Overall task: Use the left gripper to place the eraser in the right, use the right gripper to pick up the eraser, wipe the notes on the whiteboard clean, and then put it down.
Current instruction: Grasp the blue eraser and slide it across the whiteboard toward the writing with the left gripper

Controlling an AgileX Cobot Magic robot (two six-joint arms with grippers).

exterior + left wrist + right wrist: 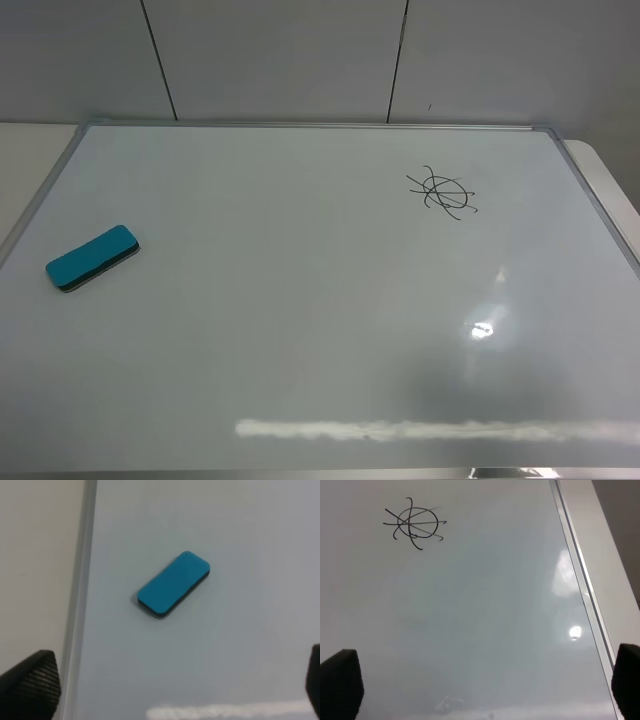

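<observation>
High view: the whiteboard [300,320] fills the scene. The eraser [92,258] lies flat on it, teal face up, at the left side close to the left frame edge. The notes [441,192] sit far right, well apart from the eraser, every stroke intact. No arm or gripper shows here, so we judge both to be held back past the near edge. Nothing of the task is done as far as we see: the eraser is not picked up or moved to the right, and the wipe is not begun. Left pick, placement on the right, right pick, wiping and setting down all remain. Left wrist view: the left gripper [172,687] hangs above the board with its fingers [30,685] spread wide, one tip at each edge of the picture and nothing between them. The eraser [173,584] lies ahead of the jaws, apart from both and skewed to their line. It is near the silver frame, with bare table [35,555] beyond. We judge the arm to be tilted down at the board, high enough to take in the whole block. Right wrist view: the right gripper [484,682] is likewise wide and empty, above bare board near the right frame. The notes [414,524] lie ahead of it, well clear of the tips. No eraser shows here.
</observation>
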